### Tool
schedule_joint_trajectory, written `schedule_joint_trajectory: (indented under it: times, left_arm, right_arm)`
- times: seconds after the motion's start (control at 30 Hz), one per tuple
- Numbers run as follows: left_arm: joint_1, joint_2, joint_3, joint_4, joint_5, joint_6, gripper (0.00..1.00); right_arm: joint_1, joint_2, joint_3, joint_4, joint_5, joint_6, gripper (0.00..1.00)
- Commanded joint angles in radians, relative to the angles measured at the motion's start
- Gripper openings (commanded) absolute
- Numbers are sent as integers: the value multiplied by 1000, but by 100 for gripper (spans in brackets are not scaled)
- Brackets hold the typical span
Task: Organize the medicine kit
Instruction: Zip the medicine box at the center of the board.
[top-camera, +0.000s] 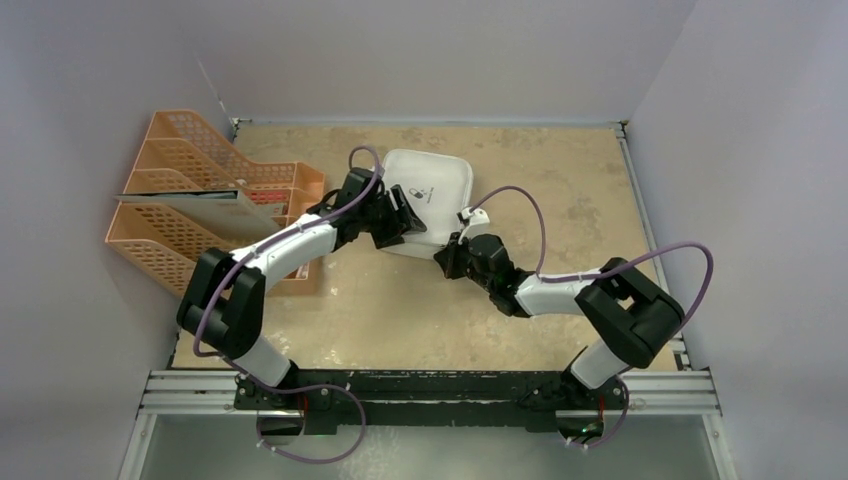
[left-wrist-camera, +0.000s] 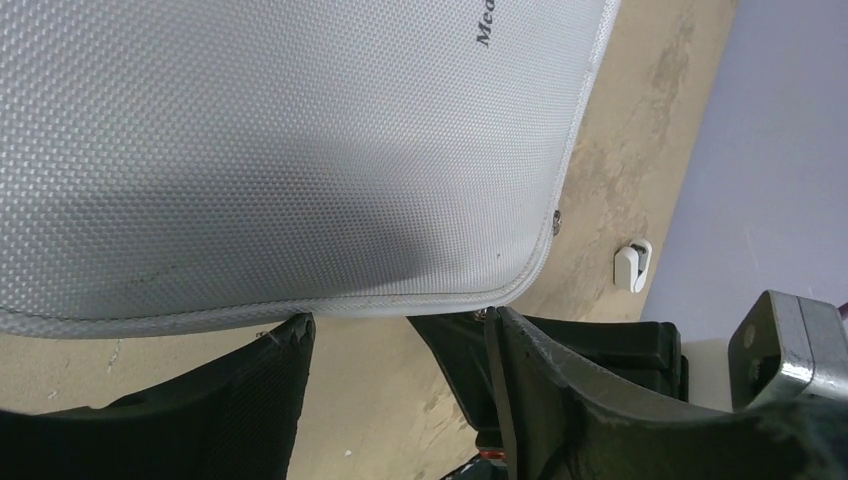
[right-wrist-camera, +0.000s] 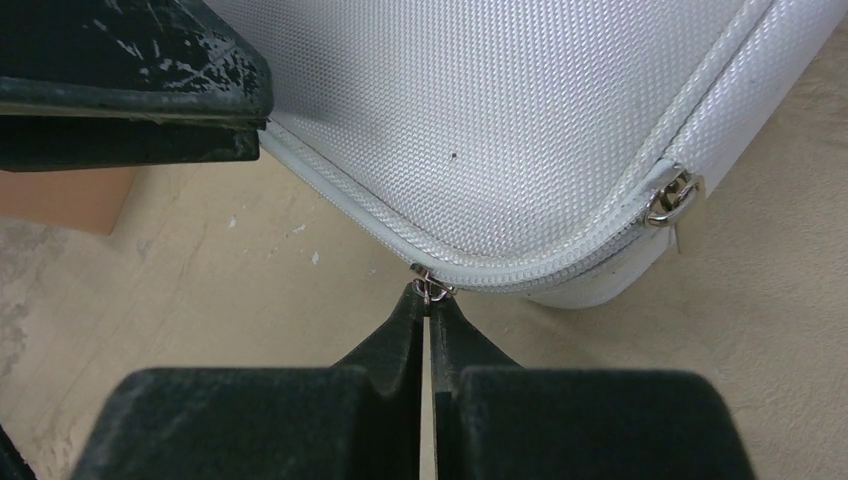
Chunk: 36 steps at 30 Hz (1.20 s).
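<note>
Orange mesh file trays (top-camera: 165, 250) stand at the table's (top-camera: 570, 200) far left corner, with a flat grey folder (top-camera: 190, 197) lying across them. Just right of them, the left fingers (top-camera: 397, 221) are parted at the near left side of the medicine kit (top-camera: 437, 183). The pale grey-white zip case lies flat with its lid down near the middle of the far edge, its small dark logo facing up. In the left wrist view the kit's woven lid and stitched rim sit just past the two fingertips, with bare table showing between them. Whether either tip touches the rim is hard to make out.

At the kit's near right corner the right fingers (right-wrist-camera: 414, 322) are pressed together, pinching a small metal zip pull (right-wrist-camera: 432, 287) on the zipper seam. A second pull (right-wrist-camera: 670, 198) hangs farther along the same corner.

The table is a scuffed, mottled tan board boxed in by plain pale walls (top-camera: 440, 50). A metal rail (top-camera: 440, 393) carries both arm bases along its near edge.
</note>
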Motion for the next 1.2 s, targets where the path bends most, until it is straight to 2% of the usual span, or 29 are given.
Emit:
schedule_joint_trajectory:
  times: [0.0,0.07,0.17,0.33,0.43,0.5,0.6,0.7,0.83,0.93,1.17]
  left_arm:
    - [-6,44,14,-21,-120,17,62]
    - [-4,50,18,-67,-160,50,62]
    - [-4,50,-5,-65,-205,81,56]
    - [-2,98,35,-135,-259,126,52]
    - [-2,66,24,-134,-264,113,51]
    - [-2,21,7,-110,-236,68,53]
    - [-2,-67,-56,-30,-152,-116,57]
    - [-19,-133,-86,-15,-174,-237,59]
    - [-17,-156,-105,-11,-226,-290,62]
    - [-17,-137,-135,78,-245,-318,62]
    - [-17,-30,-67,93,-233,-358,59]
  right_arm:
    - [10,-3,40,4,40,-20,0]
    - [10,-10,23,-40,45,-31,0]
    - [10,-24,-18,-26,51,-54,0]
    - [5,-77,6,-156,100,-80,0]
    - [7,-93,21,-177,91,-109,0]
    - [5,-84,21,-140,99,-108,0]
    - [5,-43,19,-97,74,-89,0]
    - [6,-16,16,-61,74,-83,0]
    - [5,-21,28,-61,78,-90,0]
    - [5,-29,33,-58,77,-92,0]
    - [5,-18,49,-56,64,-92,0]
